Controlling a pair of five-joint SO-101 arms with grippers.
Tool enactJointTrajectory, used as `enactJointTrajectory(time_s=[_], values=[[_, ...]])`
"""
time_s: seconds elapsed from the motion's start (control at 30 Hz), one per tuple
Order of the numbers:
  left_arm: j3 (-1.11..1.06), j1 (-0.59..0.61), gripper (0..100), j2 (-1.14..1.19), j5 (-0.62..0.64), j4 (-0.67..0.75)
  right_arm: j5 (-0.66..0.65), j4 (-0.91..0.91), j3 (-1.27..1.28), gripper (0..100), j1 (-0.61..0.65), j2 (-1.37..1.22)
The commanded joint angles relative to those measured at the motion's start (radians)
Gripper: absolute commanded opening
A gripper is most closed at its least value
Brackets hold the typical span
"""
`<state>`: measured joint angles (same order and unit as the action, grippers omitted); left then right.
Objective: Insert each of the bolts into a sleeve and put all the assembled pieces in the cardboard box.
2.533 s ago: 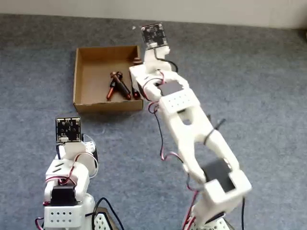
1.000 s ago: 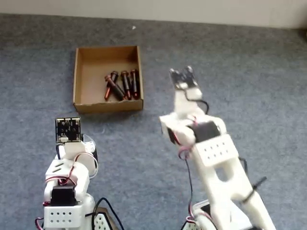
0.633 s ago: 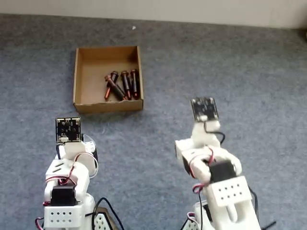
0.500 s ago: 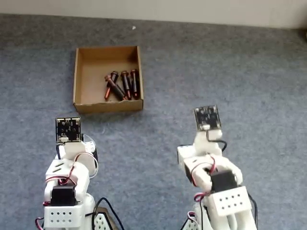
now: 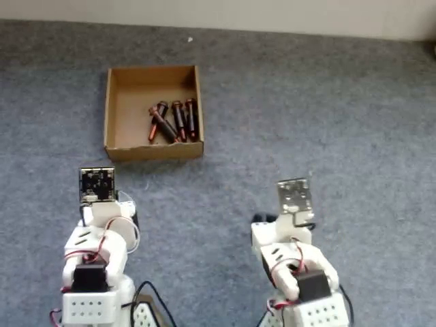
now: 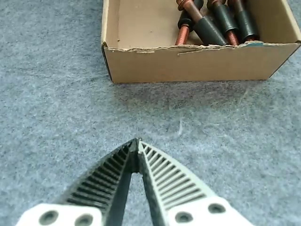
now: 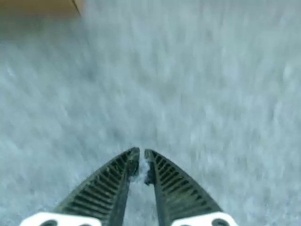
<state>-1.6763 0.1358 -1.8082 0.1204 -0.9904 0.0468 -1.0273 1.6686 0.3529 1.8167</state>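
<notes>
The cardboard box (image 5: 116, 112) sits at the far left of the grey carpet, holding several copper bolts in black sleeves (image 5: 174, 121) bunched against its right wall. In the left wrist view the same assembled pieces (image 6: 211, 26) lie behind the box's near wall (image 6: 188, 61). My left gripper (image 6: 137, 142) is shut and empty, low over the carpet a short way in front of the box. My right gripper (image 7: 142, 154) is shut with nothing in it, over bare carpet. Both arms, left (image 5: 95, 231) and right (image 5: 293, 238), are folded back at the near edge.
Grey carpet covers the table around the box. A corner of the box (image 7: 37, 5) shows far off in the right wrist view. A pale wall edge (image 5: 272, 13) runs along the far side.
The right arm has left one more assembled piece in the box, drawn back from it and folded down at the near edge. The left arm has kept still.
</notes>
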Motion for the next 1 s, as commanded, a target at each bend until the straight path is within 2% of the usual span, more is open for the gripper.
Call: enactJointTrajectory(time_s=[0.0, 0.23, 0.43, 0.63, 0.73, 0.97], values=[[-0.019, 0.005, 1, -0.001, -0.014, 0.021, 0.006, -0.007, 0.15, 1.2, -0.012, 0.007], [-0.019, -0.002, 1, -0.001, -0.014, 0.017, 0.003, -0.024, 0.15, 1.2, -0.013, -0.018], [-0.019, -0.104, 1, -0.001, -0.015, -0.198, 0.003, -0.216, 0.145, 1.2, -0.013, -0.008], [-0.019, -0.114, 1, -0.002, -0.014, -0.267, 0.003, -0.223, 0.148, 1.2, -0.012, 0.019], [-0.019, -0.113, 1, -0.004, -0.014, -0.345, 0.003, -0.223, 0.148, 1.2, -0.012, 0.019], [-0.019, -0.114, 1, -0.004, -0.014, -0.348, 0.003, -0.223, 0.148, 1.2, -0.012, 0.019]])
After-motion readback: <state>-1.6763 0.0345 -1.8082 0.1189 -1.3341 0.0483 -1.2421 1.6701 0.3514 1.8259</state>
